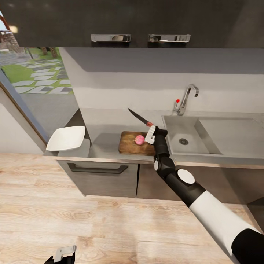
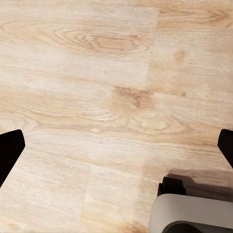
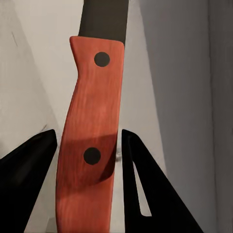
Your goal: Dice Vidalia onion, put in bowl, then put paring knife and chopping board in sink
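The pinkish Vidalia onion (image 1: 139,139) rests whole on the dark brown chopping board (image 1: 129,145), which lies on the grey countertop (image 1: 104,141) just left of the sink (image 1: 205,145). My right gripper (image 1: 151,132) hovers at the board's right edge, shut on the paring knife (image 1: 139,117), whose dark blade points up and to the left above the onion. In the right wrist view the knife's reddish handle (image 3: 92,136) sits between the black fingers (image 3: 145,189). The white bowl (image 1: 66,138) stands at the counter's left end. My left gripper (image 1: 63,254) hangs low over the floor, open.
The chrome faucet (image 1: 186,98) with a red knob rises behind the sink basin. Dark cabinets with a bar handle (image 1: 98,169) sit under the counter. Pale wooden floor (image 2: 116,97) spreads in front. A window fills the left side.
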